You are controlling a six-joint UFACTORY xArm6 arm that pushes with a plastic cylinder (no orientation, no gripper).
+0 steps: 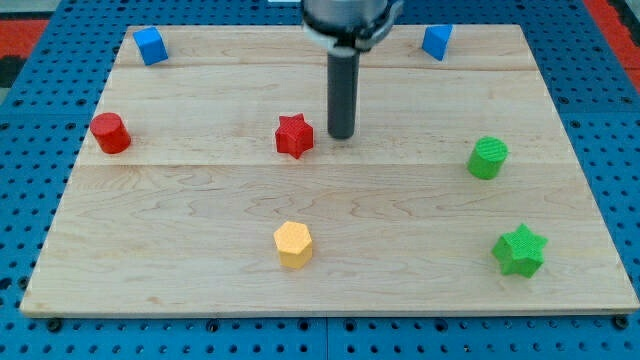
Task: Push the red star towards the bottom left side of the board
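The red star [294, 135] lies on the wooden board [200, 200] a little above its middle. My tip [342, 136] stands just to the star's right, a small gap apart from it, with the dark rod rising straight up to the view's top edge.
A red cylinder [110, 133] sits at the left. A blue block [150, 45] is at the top left and another blue block [436, 41] at the top right. A yellow hexagon [293, 244] lies below the star. A green cylinder [488, 158] and a green star [519, 250] are at the right.
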